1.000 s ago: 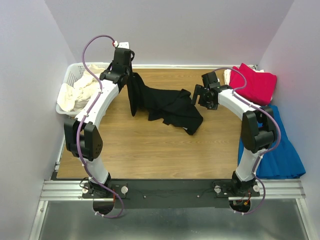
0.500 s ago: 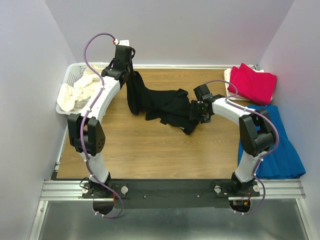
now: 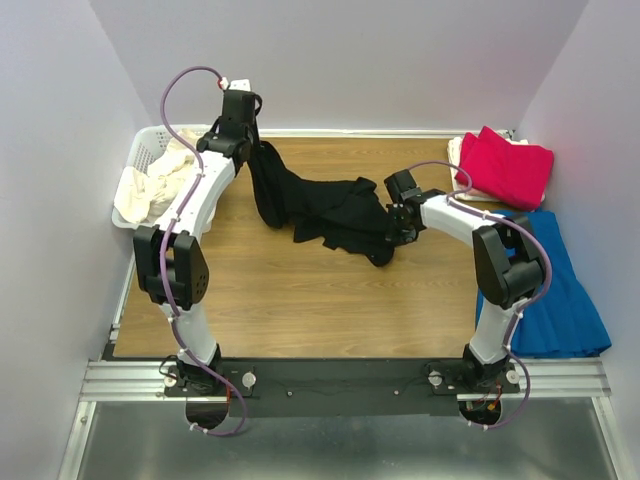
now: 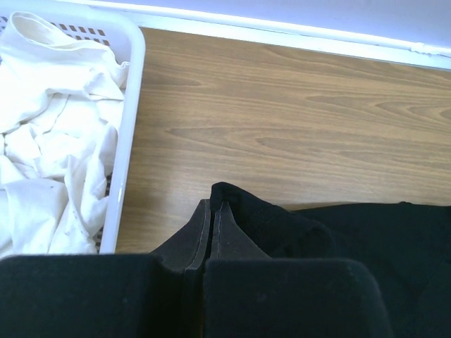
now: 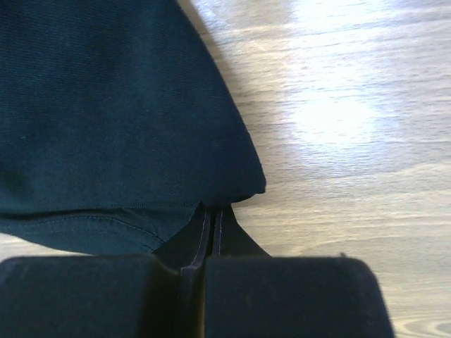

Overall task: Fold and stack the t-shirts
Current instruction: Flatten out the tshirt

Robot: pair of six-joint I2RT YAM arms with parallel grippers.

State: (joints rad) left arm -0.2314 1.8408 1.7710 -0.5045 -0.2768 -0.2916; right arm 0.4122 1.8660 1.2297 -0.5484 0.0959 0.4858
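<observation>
A white plastic lattice basket (image 3: 150, 133) stands at the back left corner of the brown wood-grain table (image 3: 300, 300). It holds a rumpled heap of cream-white cotton t-shirts (image 3: 150, 185). In the left wrist view the same basket (image 4: 134, 105) shows its right wall, with the cream-white heap (image 4: 49, 141) inside it.

A black cotton t-shirt (image 3: 325, 205) lies crumpled across the middle of the table, strung between the two arms. The left gripper (image 3: 258, 150) is just beside the basket, fingers pressed together on one end of the shirt, so that a bunch of fabric rises from the board. From its wrist, the left gripper (image 4: 213, 211) has its tips closed with the black cloth (image 4: 338, 232) folded around them.

The right gripper (image 3: 392, 225) sits low at the shirt's other end. In its own view, the right gripper (image 5: 213, 211) is shut at the hem of the black fabric (image 5: 106, 105), pinching the edge against the wood.

At the back right, a folded crimson red t-shirt (image 3: 510, 165) rests on a cream-white one (image 3: 458, 150). A blue cloth (image 3: 560, 290) lies along the right edge.
</observation>
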